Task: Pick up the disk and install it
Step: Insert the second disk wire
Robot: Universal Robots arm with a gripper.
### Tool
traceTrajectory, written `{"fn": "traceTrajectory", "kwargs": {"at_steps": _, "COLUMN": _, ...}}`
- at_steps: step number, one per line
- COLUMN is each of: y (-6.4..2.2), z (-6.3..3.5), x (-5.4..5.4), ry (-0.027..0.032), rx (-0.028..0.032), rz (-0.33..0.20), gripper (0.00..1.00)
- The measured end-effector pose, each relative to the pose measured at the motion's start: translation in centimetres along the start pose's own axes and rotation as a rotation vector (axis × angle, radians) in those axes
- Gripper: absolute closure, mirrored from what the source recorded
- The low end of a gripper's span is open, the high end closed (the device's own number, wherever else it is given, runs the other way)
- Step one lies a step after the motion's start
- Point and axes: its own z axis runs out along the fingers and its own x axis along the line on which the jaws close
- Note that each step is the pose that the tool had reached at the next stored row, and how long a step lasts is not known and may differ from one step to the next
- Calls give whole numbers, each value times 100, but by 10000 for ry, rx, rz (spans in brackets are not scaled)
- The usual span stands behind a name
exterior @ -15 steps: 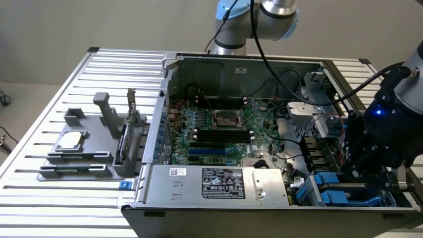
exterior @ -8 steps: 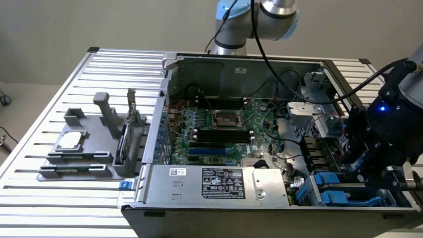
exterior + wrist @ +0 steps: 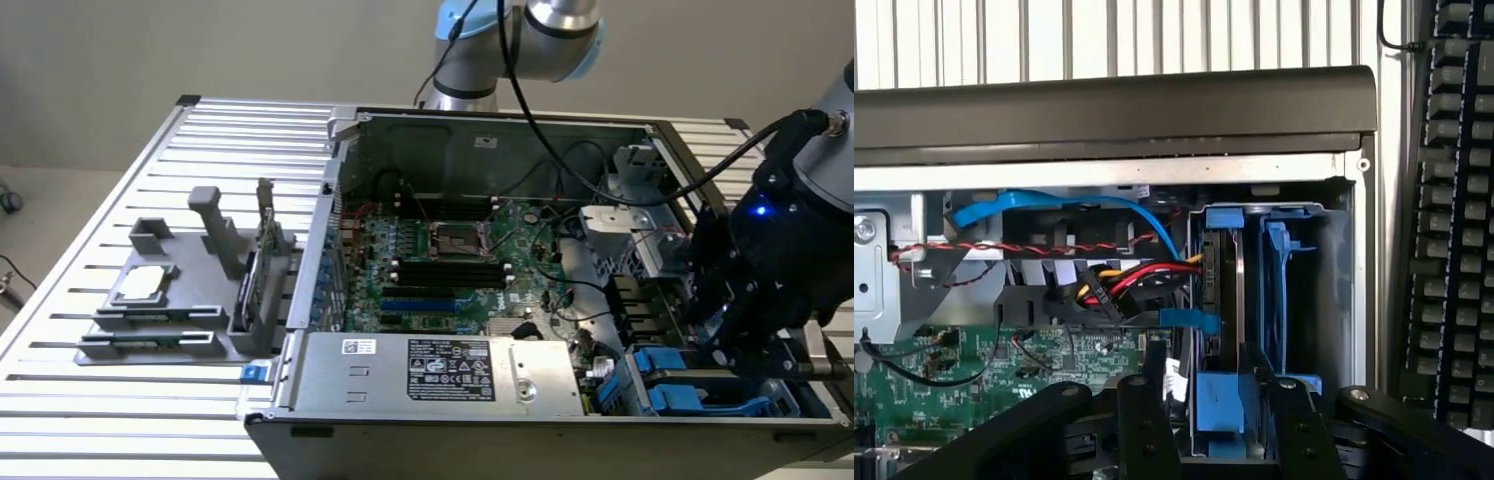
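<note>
Slatted metal table (image 3: 80, 330) under the open computer case (image 3: 467, 130); my gripper (image 3: 1209, 425) straddles the disk (image 3: 1219, 300) seated in its bay, fingers (image 3: 1144, 420) spread, not clamping.

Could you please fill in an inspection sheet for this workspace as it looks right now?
Surface: slatted metal table carrying an open computer case.
Job's things: disk in blue rails stands on edge in the drive bay at the case corner.
Clutter: grey holder with a small silver chip on the exterior view's left; keyboard beside the case.
Grippers: gripper hangs over the drive bay, fingers on either side of the disk, open.
Cables: blue, red and yellow leads run to the disk; black cable hangs along the arm.
Surroundings: plain wall, bare floor.
</note>
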Motion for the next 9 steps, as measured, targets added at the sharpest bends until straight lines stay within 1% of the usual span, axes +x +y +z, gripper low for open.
{"fn": "traceTrajectory", "kwargs": {"at_steps": 6, "y": -136, "z": -41, "x": -1, "ry": 4, "rx": 11, "rz": -64, "gripper": 58}}
{"fn": "traceTrajectory", "kwargs": {"at_steps": 7, "y": -162, "z": -48, "x": -1, "ry": 5, "rx": 13, "rz": -74, "gripper": 60}}
{"fn": "traceTrajectory", "kwargs": {"at_steps": 8, "y": -187, "z": -56, "x": -2, "ry": 4, "rx": 14, "rz": -82, "gripper": 60}}
{"fn": "traceTrajectory", "kwargs": {"at_steps": 9, "y": -214, "z": -63, "x": -2, "ry": 6, "rx": 14, "rz": -89, "gripper": 66}}
